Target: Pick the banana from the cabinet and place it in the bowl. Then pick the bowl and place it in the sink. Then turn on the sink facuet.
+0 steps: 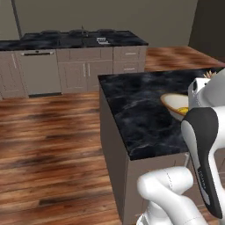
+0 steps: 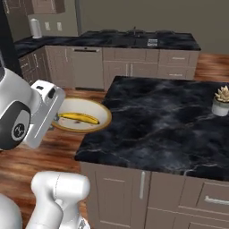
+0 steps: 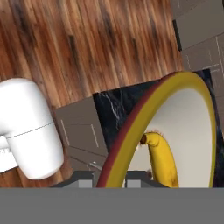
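I'm on the second step: the small curved yellow banana (image 2: 79, 118) lies inside the shallow cream-white bowl with the tan-orange rim (image 2: 103, 112), so the first placement looks done. In the right base view the bowl hangs off the near-left corner of the black marbled island counter (image 2: 170, 120), over the wooden floor (image 1: 48, 140), so I judge it lifted, not resting.

In the hand view the bowl's rim runs straight down between the two dark fingertips of my two-finger gripper (image 3: 109, 178), one tip either side of the wall. I read that as the jaws clamped on the rim, though the tips are nearly cut off at the bottom of that view, so actual contact is hard to confirm.

The black basin of the sink (image 2: 134, 39) and its slim dark tap (image 2: 134, 30) sit in the far counter run along the back wall, well apart from the island. Next I must carry the bowl across there, keeping it level so the banana doesn't slide out.
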